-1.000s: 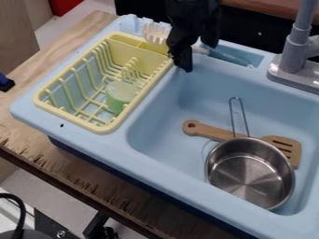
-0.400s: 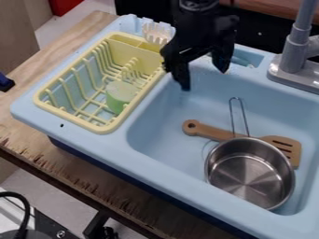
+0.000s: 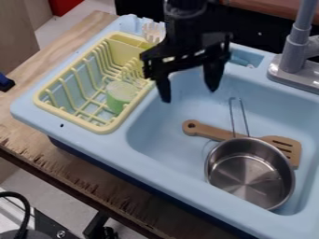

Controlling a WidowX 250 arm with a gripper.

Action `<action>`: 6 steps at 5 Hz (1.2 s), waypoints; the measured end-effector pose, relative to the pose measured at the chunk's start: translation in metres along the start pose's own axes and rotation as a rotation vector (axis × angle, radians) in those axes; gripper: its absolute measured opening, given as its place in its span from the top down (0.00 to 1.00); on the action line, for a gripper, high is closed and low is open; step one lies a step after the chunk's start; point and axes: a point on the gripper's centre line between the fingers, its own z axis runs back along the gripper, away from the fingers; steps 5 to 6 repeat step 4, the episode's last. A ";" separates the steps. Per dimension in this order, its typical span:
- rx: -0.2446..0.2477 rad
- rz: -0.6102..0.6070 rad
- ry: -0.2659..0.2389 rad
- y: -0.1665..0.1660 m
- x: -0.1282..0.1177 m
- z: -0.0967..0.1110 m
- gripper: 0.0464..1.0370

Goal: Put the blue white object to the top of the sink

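Observation:
The gripper (image 3: 189, 94) hangs over the upper left part of the sink basin, its two fingers spread wide with nothing between them. Behind it, on the sink's top ledge, the pale slotted head of the blue white object (image 3: 151, 31) shows beside the yellow rack's far corner. A bluish handle-like piece (image 3: 242, 60) lies in the ledge recess to the right. The arm hides the stretch between, so I cannot tell whether the two join. The light blue sink (image 3: 156, 156) stands below the gripper.
At left, a yellow dish rack (image 3: 100, 127) holds a green cup-like item (image 3: 120, 95). In the basin, a steel pot (image 3: 249, 175) rests over a wooden spatula (image 3: 209, 130). The grey faucet (image 3: 293, 53) rises at the upper right.
From narrow and close together over the top ledge, the gripper's fingers have spread apart. The gripper has come forward over the basin. The rack, pot and spatula have stayed put.

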 end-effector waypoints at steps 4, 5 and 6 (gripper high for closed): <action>-0.007 -0.123 -0.023 0.070 0.020 0.016 0.04; -0.007 -0.123 -0.023 0.070 0.020 0.016 0.04; -0.007 -0.123 -0.023 0.070 0.020 0.016 0.04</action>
